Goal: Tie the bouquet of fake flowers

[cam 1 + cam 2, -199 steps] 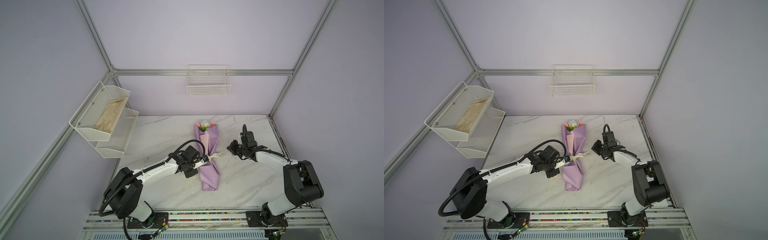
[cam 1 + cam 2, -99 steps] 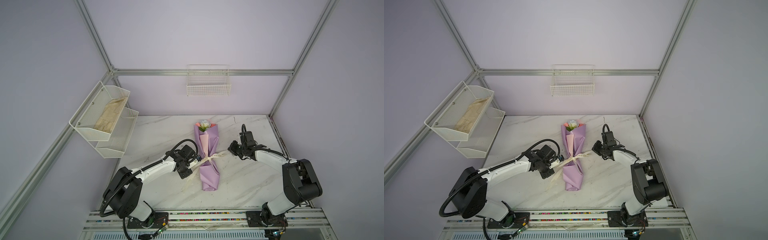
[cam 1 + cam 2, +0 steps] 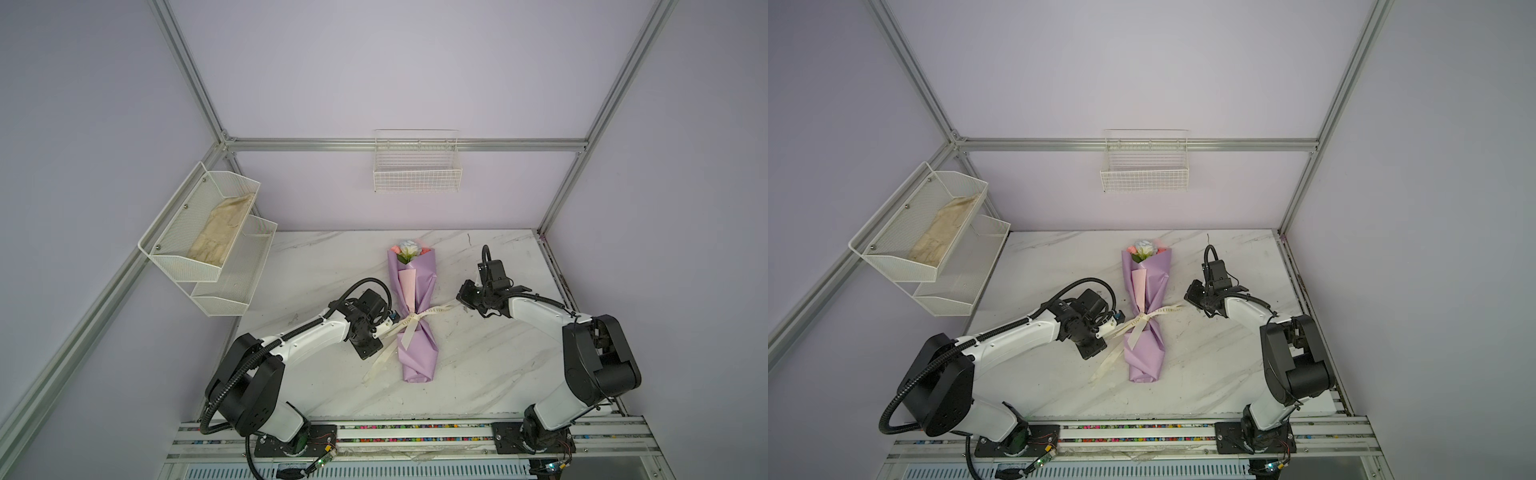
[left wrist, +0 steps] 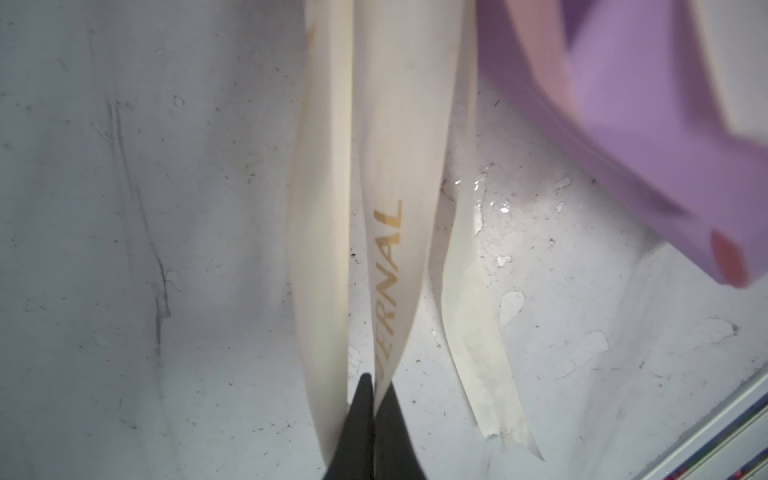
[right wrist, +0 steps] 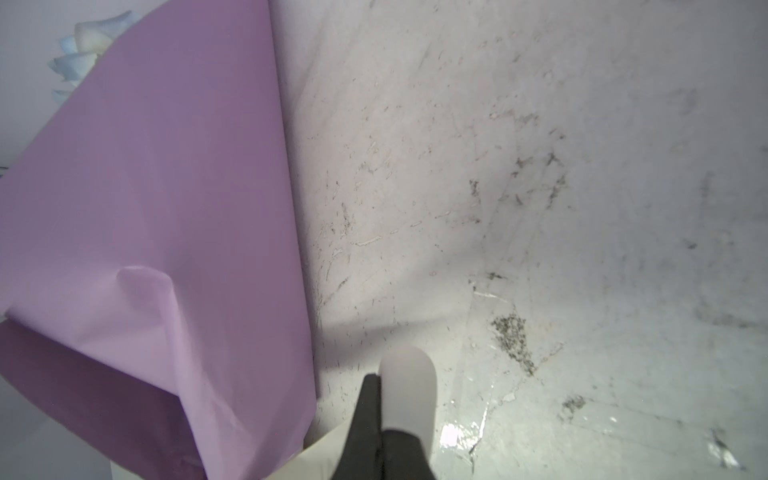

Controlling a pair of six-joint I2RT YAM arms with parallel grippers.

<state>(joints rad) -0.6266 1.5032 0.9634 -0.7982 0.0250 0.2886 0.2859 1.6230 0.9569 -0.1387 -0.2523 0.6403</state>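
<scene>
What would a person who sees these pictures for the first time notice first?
The lilac-wrapped bouquet lying in the middle of the marble table, flowers toward the back wall, draws the eye first. A cream ribbon with gold letters crosses its narrow waist; the left arm's fingers are shut on one strand, and the right arm's fingers are shut beside its other end.

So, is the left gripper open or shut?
Shut: the left gripper pinches the cream ribbon between its closed black tips.
</scene>
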